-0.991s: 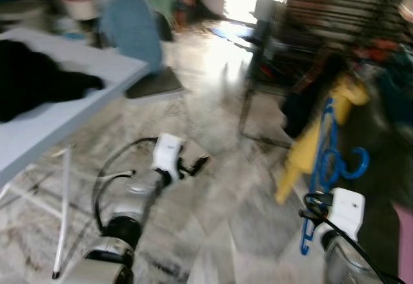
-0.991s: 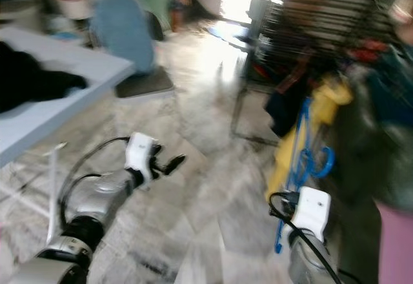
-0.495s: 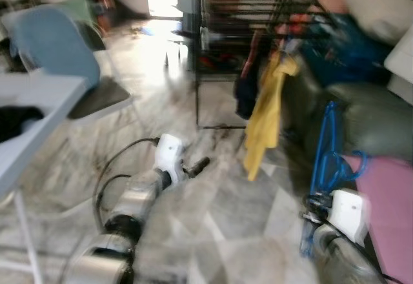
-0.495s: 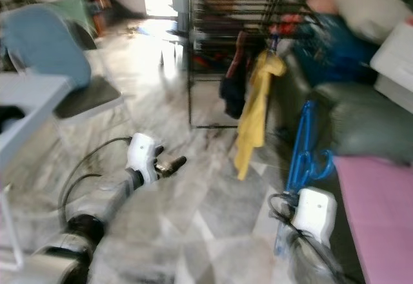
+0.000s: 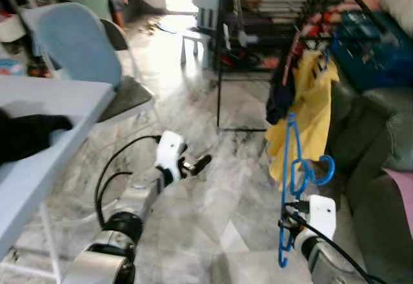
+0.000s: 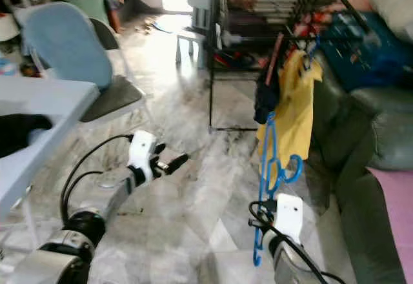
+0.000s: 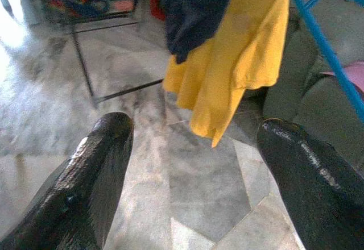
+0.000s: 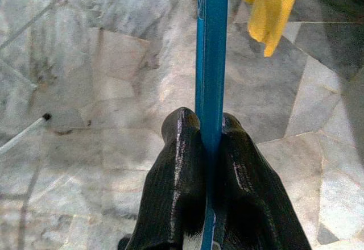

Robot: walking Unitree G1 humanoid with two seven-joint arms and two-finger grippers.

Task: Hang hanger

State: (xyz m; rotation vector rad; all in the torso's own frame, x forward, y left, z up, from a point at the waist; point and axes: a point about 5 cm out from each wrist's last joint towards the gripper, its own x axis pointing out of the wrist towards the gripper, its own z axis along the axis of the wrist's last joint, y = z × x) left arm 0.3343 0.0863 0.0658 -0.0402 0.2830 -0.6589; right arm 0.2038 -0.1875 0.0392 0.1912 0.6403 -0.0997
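A blue plastic hanger [image 5: 288,187] stands upright in my right gripper [image 8: 203,126], which is shut on its lower bar [image 8: 211,45] at the lower right. The hook [image 5: 324,168] points towards the sofa. Ahead of it stands a black drying rack [image 5: 258,19] with a yellow shirt [image 5: 308,106] and a dark garment [image 5: 279,102] hanging from its near rail. My left gripper [image 7: 193,130] is held low over the marble floor, open with nothing between its fingers [image 5: 201,162], and faces the yellow shirt [image 7: 239,62].
A blue chair [image 5: 79,42] and a pale table [image 5: 58,135] with a black cloth [image 5: 26,137] stand to the left. A dark green sofa [image 5: 374,148] lies on the right. A small white stool [image 5: 201,3] is behind the rack. Open floor lies between my arms.
The whole view has swung as the camera turned, and the picture is now sharper. The rack and yellow shirt sit ahead to the right. The blue hanger stays in my right gripper.
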